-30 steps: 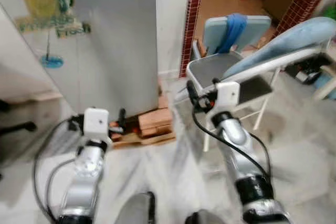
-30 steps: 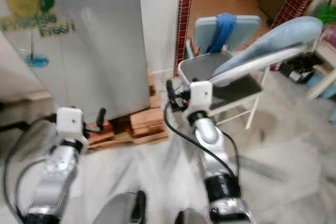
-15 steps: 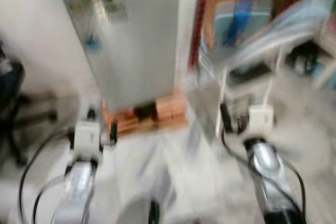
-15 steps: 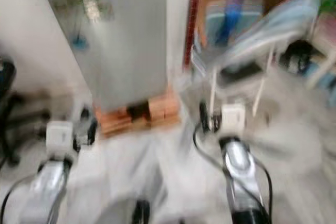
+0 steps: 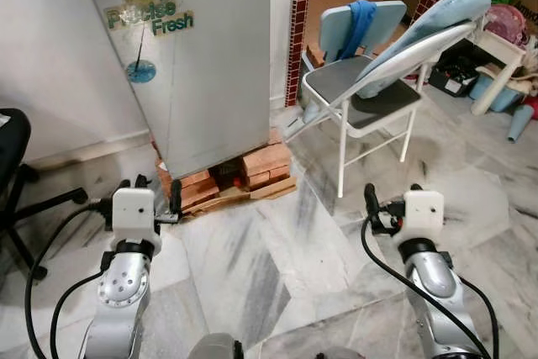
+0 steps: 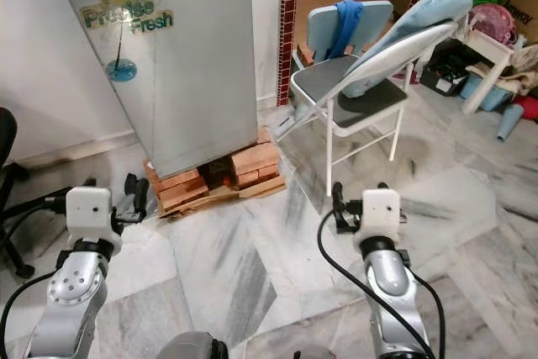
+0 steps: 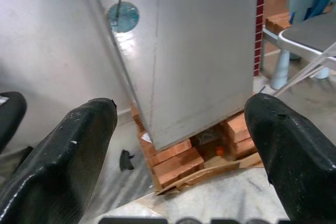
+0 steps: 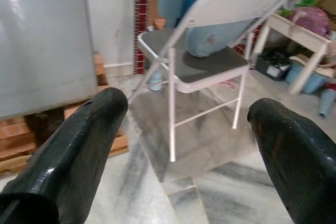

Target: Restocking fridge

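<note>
A tall grey fridge (image 5: 214, 65) with a "Precise Fresh" sticker stands ahead on the left, its door shut, raised on bricks and a wooden pallet (image 5: 252, 176). Both arms are held out low over the marble floor, short of the fridge. My left gripper (image 7: 181, 106) points at the fridge's lower corner, open, with nothing between its black fingers (image 7: 79, 145). My right gripper (image 8: 189, 103) is open too and empty, facing the folding chair (image 8: 199, 61). In the left eye view the left wrist (image 5: 134, 212) and the right wrist (image 5: 422, 209) sit at either side.
A white folding chair (image 5: 361, 98) with a pale blue cushion and a blue cloth stands right of the fridge. A black office chair (image 5: 13, 153) is at the far left. Bags, tubs and a white stool (image 5: 500, 73) crowd the far right. A red-tiled doorway (image 5: 300, 23) opens behind.
The whole picture has shifted and sharpened from blur, so the camera moved; the fridge now stands square ahead on the left. Both arms show lower in the view, grippers still open.
</note>
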### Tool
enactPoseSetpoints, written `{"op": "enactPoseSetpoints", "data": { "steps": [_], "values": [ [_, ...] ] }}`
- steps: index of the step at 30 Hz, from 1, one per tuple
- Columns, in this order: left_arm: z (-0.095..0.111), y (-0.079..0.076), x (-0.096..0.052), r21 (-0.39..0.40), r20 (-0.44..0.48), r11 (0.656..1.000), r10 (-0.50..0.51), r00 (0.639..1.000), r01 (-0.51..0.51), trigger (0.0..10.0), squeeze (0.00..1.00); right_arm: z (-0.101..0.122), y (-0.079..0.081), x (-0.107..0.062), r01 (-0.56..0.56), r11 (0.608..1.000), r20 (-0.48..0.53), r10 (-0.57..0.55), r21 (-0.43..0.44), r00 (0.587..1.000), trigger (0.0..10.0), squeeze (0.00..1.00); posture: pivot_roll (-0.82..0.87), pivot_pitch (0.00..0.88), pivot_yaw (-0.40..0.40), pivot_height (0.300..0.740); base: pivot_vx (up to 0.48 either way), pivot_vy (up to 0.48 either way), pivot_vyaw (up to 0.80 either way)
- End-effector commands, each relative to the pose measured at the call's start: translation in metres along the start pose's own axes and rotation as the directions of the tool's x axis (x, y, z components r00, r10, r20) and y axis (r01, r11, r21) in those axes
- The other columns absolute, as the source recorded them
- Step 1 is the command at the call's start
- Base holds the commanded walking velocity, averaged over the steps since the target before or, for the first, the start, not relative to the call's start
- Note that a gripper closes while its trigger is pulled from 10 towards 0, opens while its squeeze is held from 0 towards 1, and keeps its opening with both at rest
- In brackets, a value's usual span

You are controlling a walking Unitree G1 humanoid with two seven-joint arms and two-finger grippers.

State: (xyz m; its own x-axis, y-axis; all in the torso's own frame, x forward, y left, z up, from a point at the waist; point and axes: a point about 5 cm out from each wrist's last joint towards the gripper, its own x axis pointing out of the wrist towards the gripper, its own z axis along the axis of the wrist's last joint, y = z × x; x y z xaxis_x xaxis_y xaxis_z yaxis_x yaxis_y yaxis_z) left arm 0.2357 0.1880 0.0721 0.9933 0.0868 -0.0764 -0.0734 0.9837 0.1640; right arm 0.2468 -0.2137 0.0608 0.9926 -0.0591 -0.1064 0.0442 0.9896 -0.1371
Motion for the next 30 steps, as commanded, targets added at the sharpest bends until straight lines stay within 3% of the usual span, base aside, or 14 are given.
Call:
{"op": "enactPoseSetpoints", "data": {
  "steps": [1,3,7,9,16,22,30],
  "values": [
    [-0.002,0.002,0.0,-0.002,-0.017,1.0,0.003,1.0,-0.003,10.0,0.0,-0.001,-0.001,0.001,-0.019,1.0,-0.009,0.019,0.013,1.0,10.0,0.0,0.06,0.034,0.023,0.74,0.0,0.0,0.0],
    [-0.003,0.0,0.0,-0.001,-0.016,1.0,-0.009,1.0,0.009,10.0,0.0,0.001,0.0,0.003,-0.033,0.999,-0.006,0.033,0.034,0.999,10.0,0.0,0.06,0.035,0.022,0.74,0.0,0.3,0.0],
    [-0.004,-0.001,0.0,-0.005,-0.018,1.0,-0.012,1.0,0.011,10.0,0.0,0.007,-0.001,0.008,-0.009,0.998,0.028,0.011,-0.057,1.0,10.0,0.0,0.06,0.038,0.021,0.74,0.0,0.445,0.0],
    [-0.004,-0.001,0.0,-0.004,-0.019,1.0,-0.014,1.0,0.014,10.0,0.0,0.005,-0.003,0.007,-0.033,0.999,0.001,0.033,-0.011,0.999,10.0,0.0,0.06,0.041,0.021,0.74,0.0,0.48,0.0],
    [-0.005,0.0,-0.002,-0.007,-0.027,1.0,-0.012,1.0,0.012,10.0,0.0,0.004,-0.003,0.001,-0.036,0.999,0.018,0.036,0.003,0.999,10.0,0.0,0.06,0.049,0.02,0.74,0.0,0.48,0.0],
    [-0.001,0.001,0.002,-0.003,0.005,1.0,-0.012,1.0,0.012,10.0,0.0,0.014,0.008,0.01,-0.072,0.997,0.041,0.071,0.017,0.997,10.0,0.0,0.07,0.054,0.015,0.74,0.0,0.48,0.0],
    [0.004,0.0,0.004,-0.016,0.044,0.999,-0.031,0.999,0.032,10.0,0.0,0.019,0.014,0.016,-0.087,0.996,0.061,0.086,0.02,0.994,10.0,0.0,0.08,0.048,0.011,0.74,0.0,0.475,-0.78]
  ]
}}
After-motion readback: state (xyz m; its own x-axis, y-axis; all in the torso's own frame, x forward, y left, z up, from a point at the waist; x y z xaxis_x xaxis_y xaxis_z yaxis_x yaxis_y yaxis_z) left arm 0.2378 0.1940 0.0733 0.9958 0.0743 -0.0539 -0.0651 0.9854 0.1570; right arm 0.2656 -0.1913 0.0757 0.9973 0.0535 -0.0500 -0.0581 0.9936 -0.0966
